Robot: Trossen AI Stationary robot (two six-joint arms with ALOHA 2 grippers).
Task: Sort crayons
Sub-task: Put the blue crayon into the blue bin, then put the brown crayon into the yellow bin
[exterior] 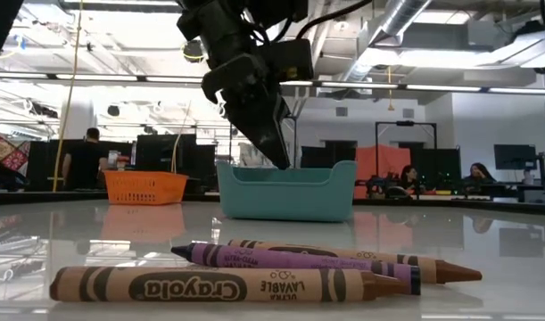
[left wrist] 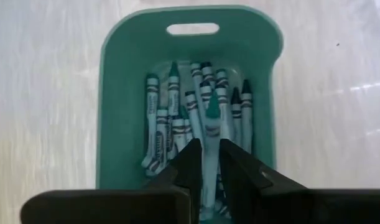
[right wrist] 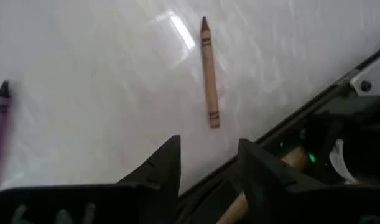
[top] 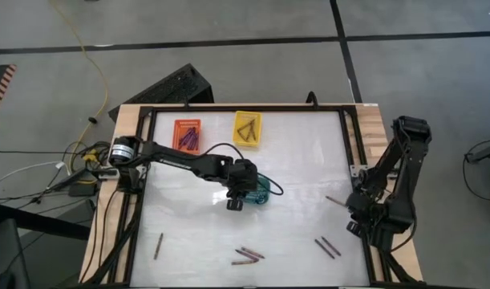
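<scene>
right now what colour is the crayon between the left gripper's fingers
Teal green crayon, clearest in the left wrist view.

Glossy white table [top: 293, 160], paper-wrapped crayons [exterior: 227, 283], smooth plastic teal basket [exterior: 285, 192]

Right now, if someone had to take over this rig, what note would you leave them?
Left end effector: over the teal plastic basket, with a teal crayon at its tip; grip unclear.
Right end effector: open and empty, by the white table's right edge, above a loose brown crayon.
Done: teal crayons in the teal basket, purplish ones in the orange basket, some in the yellow basket.
Left: a single crayon, a cluster and a pair, all lying opposite the baskets.
</scene>
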